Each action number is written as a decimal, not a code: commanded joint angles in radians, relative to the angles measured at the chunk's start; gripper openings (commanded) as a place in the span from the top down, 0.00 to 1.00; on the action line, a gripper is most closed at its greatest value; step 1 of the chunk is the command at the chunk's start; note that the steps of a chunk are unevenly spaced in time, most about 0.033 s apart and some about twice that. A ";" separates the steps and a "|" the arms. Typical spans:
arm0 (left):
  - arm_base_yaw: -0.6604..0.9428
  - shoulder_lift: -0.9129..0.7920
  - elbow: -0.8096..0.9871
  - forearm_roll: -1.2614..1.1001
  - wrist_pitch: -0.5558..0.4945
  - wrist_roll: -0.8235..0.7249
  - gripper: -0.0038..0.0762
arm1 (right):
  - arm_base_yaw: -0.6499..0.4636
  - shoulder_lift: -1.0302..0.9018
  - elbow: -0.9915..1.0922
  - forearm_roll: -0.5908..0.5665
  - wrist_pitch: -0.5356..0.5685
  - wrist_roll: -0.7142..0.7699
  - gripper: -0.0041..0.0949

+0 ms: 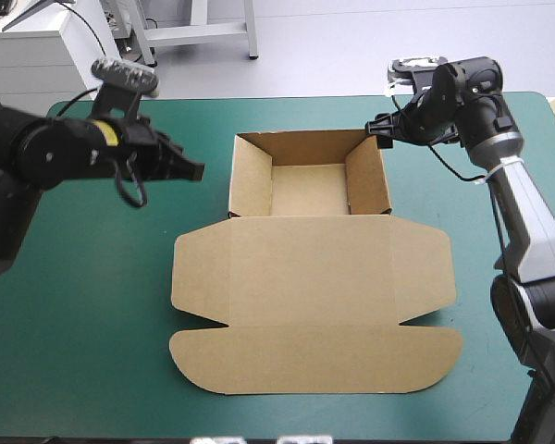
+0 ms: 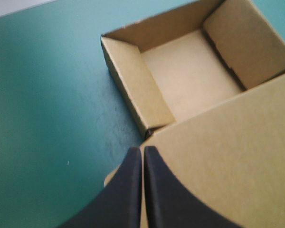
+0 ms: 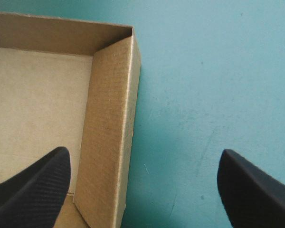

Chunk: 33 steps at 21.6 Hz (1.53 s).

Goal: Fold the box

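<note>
The brown box (image 1: 310, 176) lies mid-table as an open tray with its walls raised, and its lid (image 1: 314, 305) lies flat toward the front edge with its flaps spread. My left gripper (image 1: 192, 171) hovers left of the tray, shut with nothing in it. In the left wrist view its fingers (image 2: 142, 154) meet in a point over the corner where the tray (image 2: 190, 76) joins the lid (image 2: 228, 161). My right gripper (image 1: 381, 129) stands open at the tray's far right corner. In the right wrist view the right gripper (image 3: 143, 151) straddles the tray's right wall (image 3: 109, 133) without touching it.
Bare teal-green cover (image 1: 92, 305) stretches left of the box, with a narrower strip (image 1: 472, 213) on its right. The table's far edge (image 1: 287, 99) runs close behind the tray.
</note>
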 commanded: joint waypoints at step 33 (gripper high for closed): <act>-0.005 -1.083 1.211 0.080 -0.381 0.000 0.96 | -0.047 0.125 -0.093 0.186 -0.006 -0.122 0.98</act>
